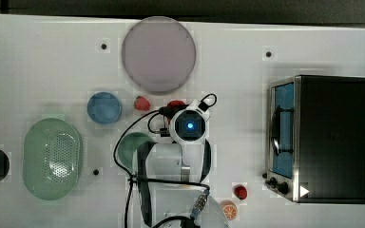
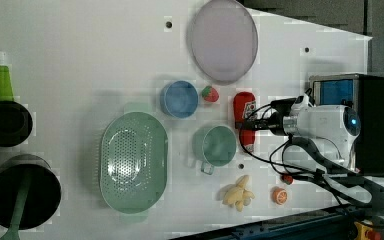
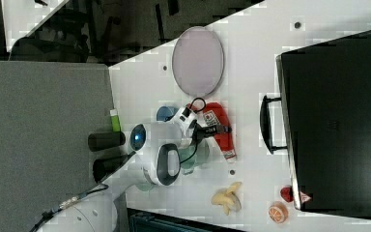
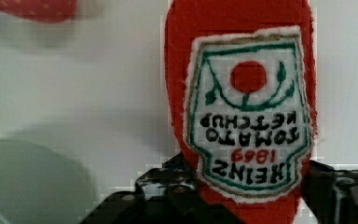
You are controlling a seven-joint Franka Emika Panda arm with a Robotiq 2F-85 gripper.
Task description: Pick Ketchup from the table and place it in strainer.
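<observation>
Red plush, with a stitched white label, is seen closest in the wrist view: the ketchup (image 4: 242, 107) lies flat on the white table (image 4: 74, 93), and the gripper (image 4: 242, 200) is set astride its lower body, one dark finger (image 4: 168, 186) on each side. The jaws are partly drawn in around the bottle; whether the pads already press into the fabric cannot be told, so no firm hold is claimed. The step in hand is judged to be the grasp. It would be done well if the fingers were kept square across the narrow width of the bottle and low on the plush, and closed until the soft body is firmly pinched before any lift is begun, since a soft toy may slump or slip from a shallow grip.

Just beside the bottle, a green cup (image 2: 215, 145) stands on the left view's left, and a strawberry (image 2: 209, 93) and blue bowl (image 2: 179, 99) lie near its upper end. These should be cleared by a straight rise. Farther off, well apart toward the left view's left, the strainer (image 2: 133, 160) waits with nothing in it.

Beyond, a pale round plate (image 2: 223, 40), a banana (image 2: 238, 192) and an orange slice (image 2: 280, 195) rest on the table, a black toaster oven (image 1: 332, 137) stands at the top view's right, and dark pots (image 2: 22, 192) at the left view's left edge.
</observation>
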